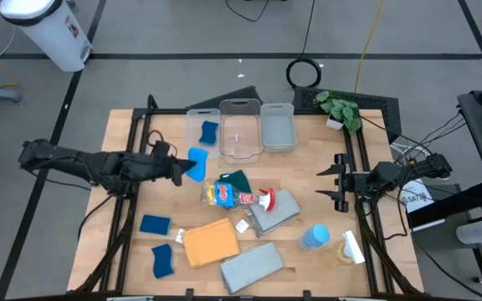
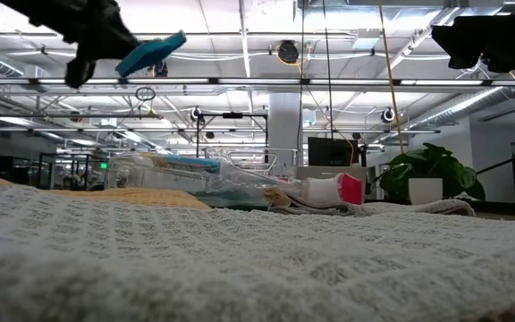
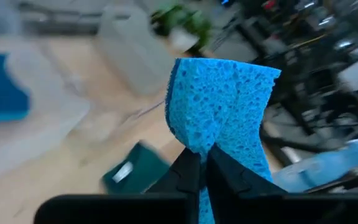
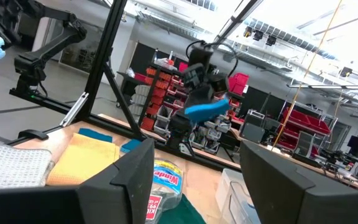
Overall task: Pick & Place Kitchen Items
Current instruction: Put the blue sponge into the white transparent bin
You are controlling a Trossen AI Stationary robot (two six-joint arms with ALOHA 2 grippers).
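Note:
My left gripper (image 1: 182, 170) is shut on a small blue sponge (image 1: 197, 163) in the air above the table's left middle, a little short of the bins. It also shows in the low view (image 2: 150, 54) and the left wrist view (image 3: 219, 106). A clear spray bottle with a red top (image 1: 237, 197) lies on its side beside a dark-green cloth (image 1: 237, 179). Two more blue sponges (image 1: 155, 224) (image 1: 163, 261), an orange cloth (image 1: 210, 242) and two grey cloths (image 1: 276, 211) (image 1: 251, 266) lie on the table. My right gripper (image 1: 335, 182) is open and empty at the table's right edge. My left gripper pinches the middle of the sponge (image 3: 205, 144) between its two fingers (image 3: 188, 174), and the sponge narrows there. The fingers come about level from the table's left. The sponge sticks out past the fingertips, tilted, lifted well clear of the table (image 2: 155, 49).
Three clear bins (image 1: 241, 130) stand at the far edge; the left one (image 1: 192, 134) holds a blue sponge (image 1: 209, 131). A plant (image 1: 340, 109) stands at the far right. A blue-topped bottle (image 1: 315, 237) and a white-topped bottle (image 1: 347, 247) are at the near right.

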